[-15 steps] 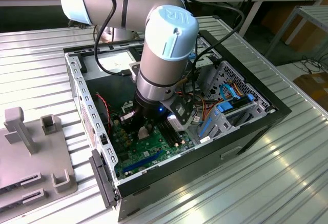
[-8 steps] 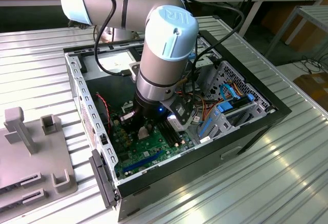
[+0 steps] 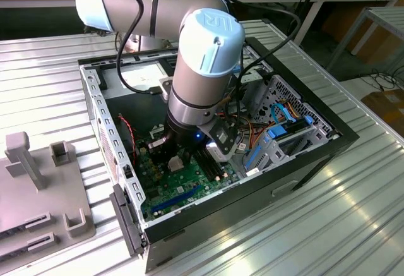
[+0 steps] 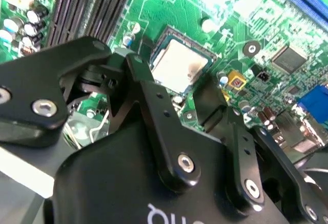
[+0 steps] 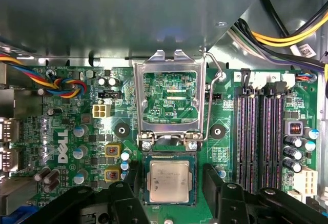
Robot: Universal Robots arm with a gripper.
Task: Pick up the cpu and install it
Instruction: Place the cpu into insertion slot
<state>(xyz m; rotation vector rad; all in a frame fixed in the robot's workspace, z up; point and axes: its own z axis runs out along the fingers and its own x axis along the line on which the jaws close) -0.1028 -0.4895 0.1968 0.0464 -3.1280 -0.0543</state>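
The cpu (image 5: 170, 181), a silvery square chip with a green rim, lies flat inside the metal-framed socket (image 5: 144, 183) on the green motherboard (image 5: 66, 111). It shows in both wrist views, and in the second wrist view it is the pale square cpu (image 4: 179, 66). My gripper (image 5: 171, 185) hangs low over it, open. One black finger (image 5: 132, 179) stands on each side of the socket, with a gap to the chip. The socket's load plate (image 5: 169, 67) stands swung up, its lever (image 5: 215, 73) raised beside it. In the exterior view my gripper (image 3: 175, 157) reaches down into the open computer case (image 3: 315, 156).
Black memory slots (image 5: 259, 131) run beside the socket. Coloured cables (image 5: 56, 83) and yellow-black wires (image 5: 287, 37) lie near the board's edges. A drive cage (image 3: 284, 121) stands at the case's right side. A grey fixture (image 3: 38, 187) sits on the slatted table at the exterior view's left.
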